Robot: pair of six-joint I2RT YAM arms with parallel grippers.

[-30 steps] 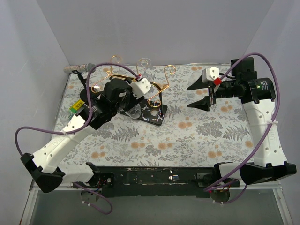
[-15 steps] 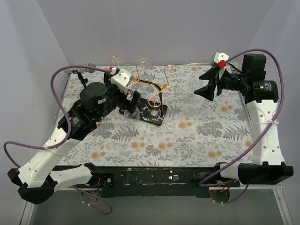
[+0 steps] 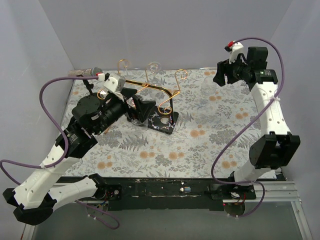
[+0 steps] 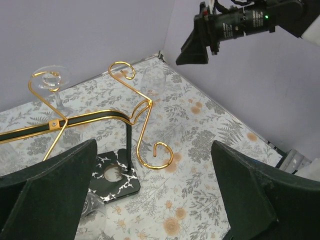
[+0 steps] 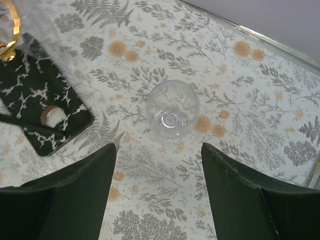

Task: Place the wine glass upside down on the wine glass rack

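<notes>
The gold wire rack [image 3: 150,86] stands on its black veined base [image 3: 162,121] at the table's back middle; it also shows in the left wrist view [image 4: 131,102]. One wine glass [image 4: 51,80] hangs upside down, foot resting on a back curl. A second wine glass [image 5: 172,112] stands upright on the table to the right of the rack and also shows in the left wrist view [image 4: 153,79]. A third glass bowl [image 4: 94,212] shows beside the base; I cannot tell how it is supported. My left gripper [image 3: 140,107] is open and empty beside the rack. My right gripper [image 3: 220,78] is open, empty and raised.
The table carries a floral cloth [image 3: 210,140]. A microphone [image 3: 84,73] lies at the back left corner. Purple cables loop from both arms. Grey walls close the back and sides.
My left arm has lifted, its gripper still by the rack. My right arm has lowered and swung toward the back wall, gripper still high.
</notes>
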